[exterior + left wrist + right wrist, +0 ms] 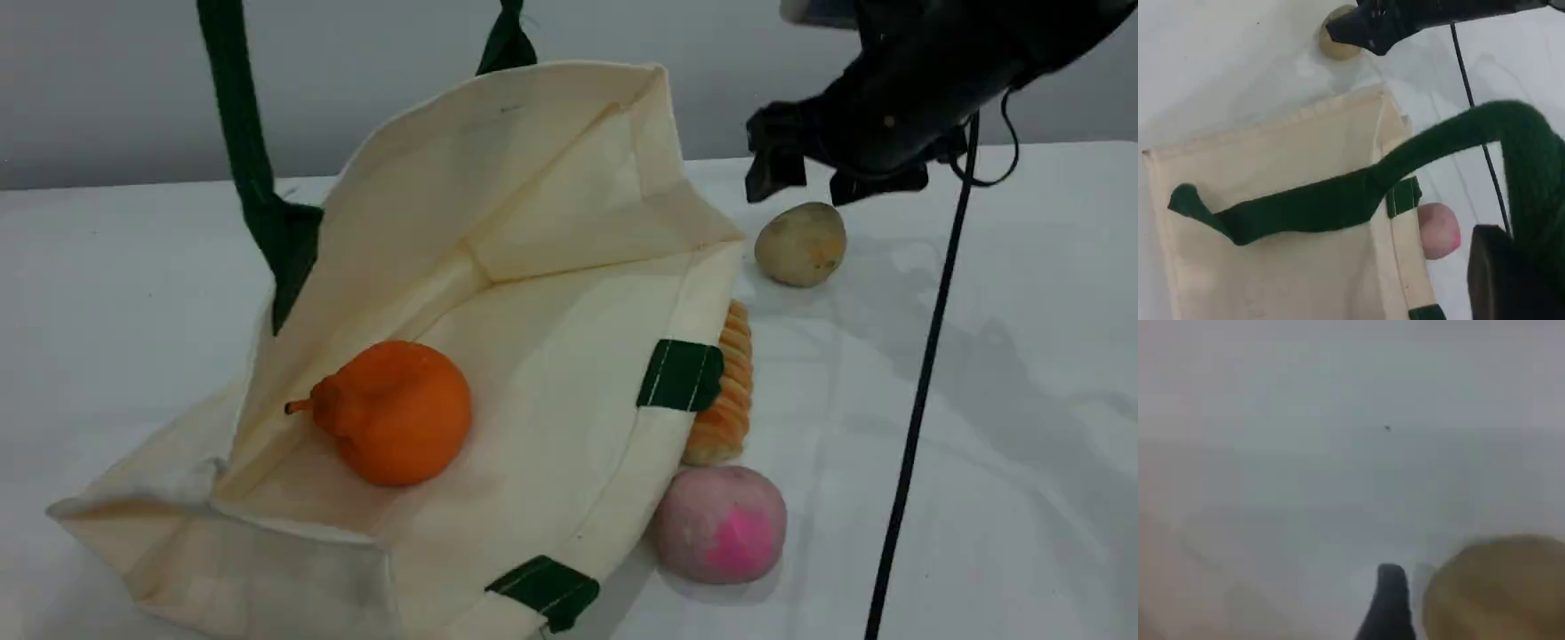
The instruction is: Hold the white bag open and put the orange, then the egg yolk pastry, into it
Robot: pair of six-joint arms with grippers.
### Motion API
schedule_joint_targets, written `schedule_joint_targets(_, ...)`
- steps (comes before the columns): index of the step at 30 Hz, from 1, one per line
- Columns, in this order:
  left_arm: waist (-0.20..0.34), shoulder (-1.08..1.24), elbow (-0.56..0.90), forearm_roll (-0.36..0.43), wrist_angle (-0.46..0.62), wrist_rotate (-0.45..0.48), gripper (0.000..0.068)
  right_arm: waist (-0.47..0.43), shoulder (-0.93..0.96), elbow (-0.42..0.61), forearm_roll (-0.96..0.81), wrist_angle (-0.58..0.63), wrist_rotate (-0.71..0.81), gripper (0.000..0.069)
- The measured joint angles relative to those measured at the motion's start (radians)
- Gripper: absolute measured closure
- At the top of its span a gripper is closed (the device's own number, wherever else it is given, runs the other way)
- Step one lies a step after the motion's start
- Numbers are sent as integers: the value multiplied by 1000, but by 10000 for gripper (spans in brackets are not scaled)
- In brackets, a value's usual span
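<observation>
Reaching with my right hand (805, 182), jaws spread wide, just above the egg yolk pastry (800, 243) on the table (1022, 373); my left hand, clenched on the green strap (1531, 167), holds the white bag (551, 293) agape, orange (396, 412) inside. Best to descend squarely and close gently.

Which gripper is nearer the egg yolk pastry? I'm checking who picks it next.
Right. The right gripper hovers open just above the egg yolk pastry. The left gripper is shut on the white bag's green handle, across the bag.
</observation>
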State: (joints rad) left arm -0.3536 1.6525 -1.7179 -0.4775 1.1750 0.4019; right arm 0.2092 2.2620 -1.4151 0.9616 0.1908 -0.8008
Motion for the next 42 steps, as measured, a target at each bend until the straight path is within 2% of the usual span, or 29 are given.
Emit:
schedule_joint_targets(4,0,0,0,0,8,-2,614,0,24,0,0,-40,-14,132)
schedule_joint_targets(12,0,0,0,0,10,-3,614,0,62,0,-1,-28,-26,141)
schedule_joint_targets(14,0,0,0,0,10,-3,614,0,62,0,-1,-25,-27,188)
schedule_joint_targets(16,0,0,0,0,10,-3,614,0,62,0,-1,-20,-27,269)
schedule_joint_targets(20,0,0,0,0,11,-3,614,1,62,0,-5,-18,-24,484)
schedule_joint_targets(21,0,0,0,0,13,-3,614,1,61,0,-19,-14,-20,508)
schedule_joint_targets(23,0,0,0,0,13,-3,614,-9,58,0,-43,6,-18,514)
schedule_joint_targets(27,0,0,0,3,13,1,614,-65,32,1,-80,122,21,520)
schedule_joint_targets(30,0,0,0,3,13,1,614,-139,-8,4,-129,251,79,551)
schedule_joint_targets(36,0,0,0,9,-16,1,614,-285,-125,4,-156,528,97,560)
schedule_joint_targets(42,0,0,0,7,-27,1,614,-309,-222,3,-153,759,94,565)
